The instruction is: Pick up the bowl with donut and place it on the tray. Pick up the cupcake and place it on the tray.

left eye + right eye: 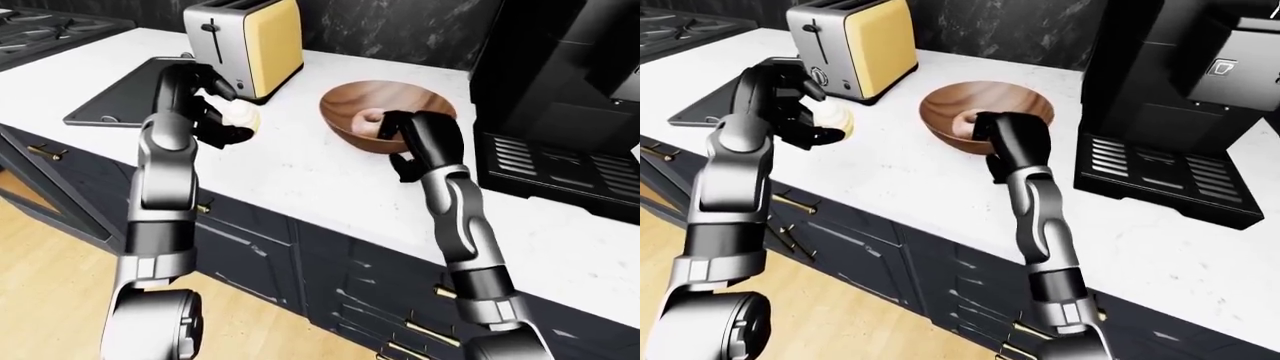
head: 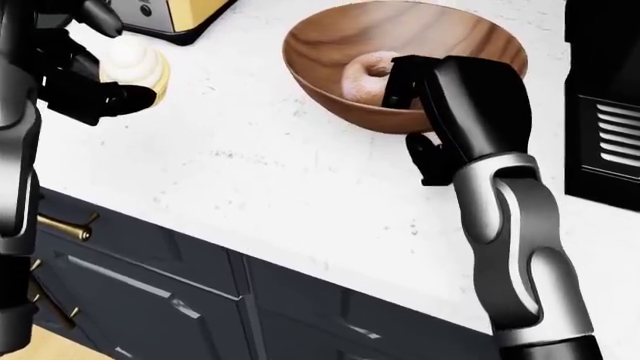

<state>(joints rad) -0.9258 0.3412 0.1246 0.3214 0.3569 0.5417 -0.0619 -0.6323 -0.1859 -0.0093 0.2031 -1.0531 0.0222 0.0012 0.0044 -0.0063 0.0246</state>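
A wooden bowl [image 2: 330,88] with a pink-glazed donut [image 2: 368,72] in it stands on the white counter [image 2: 260,172]. My right hand [image 2: 412,112] is shut on its near rim, with fingers [image 2: 400,75] hooked inside and the thumb under the outer wall. My left hand [image 1: 225,114] is shut on a cream-frosted cupcake [image 1: 243,116] and holds it just above the counter, near the toaster. The dark tray [image 1: 120,97] lies flat at the left of the left-eye view, just left of that hand.
A yellow and steel toaster [image 1: 245,45] stands behind the cupcake. A black coffee machine [image 1: 560,112] stands right of the bowl. A stove [image 1: 45,30] is at the top left. The counter edge runs over dark drawers [image 1: 260,255].
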